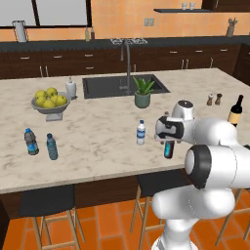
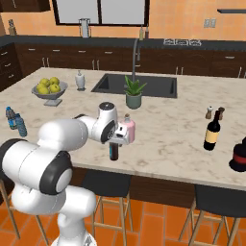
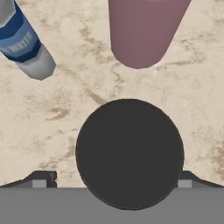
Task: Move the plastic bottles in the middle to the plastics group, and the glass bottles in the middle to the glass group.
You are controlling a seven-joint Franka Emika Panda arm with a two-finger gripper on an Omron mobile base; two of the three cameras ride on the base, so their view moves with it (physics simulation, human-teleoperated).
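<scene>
Left base view: the marble counter (image 1: pixel 97 141), pale and veined, fills the middle of the frame. The white arm rises from the lower right, its gripper (image 1: pixel 168 146) pointing down over a slim dark bottle with a teal label (image 1: pixel 168 149) at centre right, near the counter's front edge. Just left of it stands a small clear water bottle with a blue cap (image 1: pixel 141 132). Two blue-capped water bottles (image 1: pixel 41 143) stand at the left edge, near a grey bowl of yellow fruit (image 1: pixel 50 104). A tall dark wine bottle with a cream label (image 1: pixel 236 112) stands at the far right.

Right base view: the hand hangs at centre, above the slim dark bottle (image 2: pixel 114 152). A squat, smooth pink bottle with a pale tan stopper (image 2: pixel 128 129) stands just beside the hand, on its right. The wine bottle (image 2: pixel 213 130) stands well to the right; the two blue-capped bottles (image 2: pixel 15 121) at the far left.

Hand view: the dark bottle's round top (image 3: pixel 130 153) fills the lower centre, with one small dark fingertip (image 3: pixel 41 179) on each side, spread wide and not touching it. The pink bottle's rounded base (image 3: pixel 142 33) is at the top, the clear bottle with its blue band (image 3: pixel 24 41) at upper left.
</scene>
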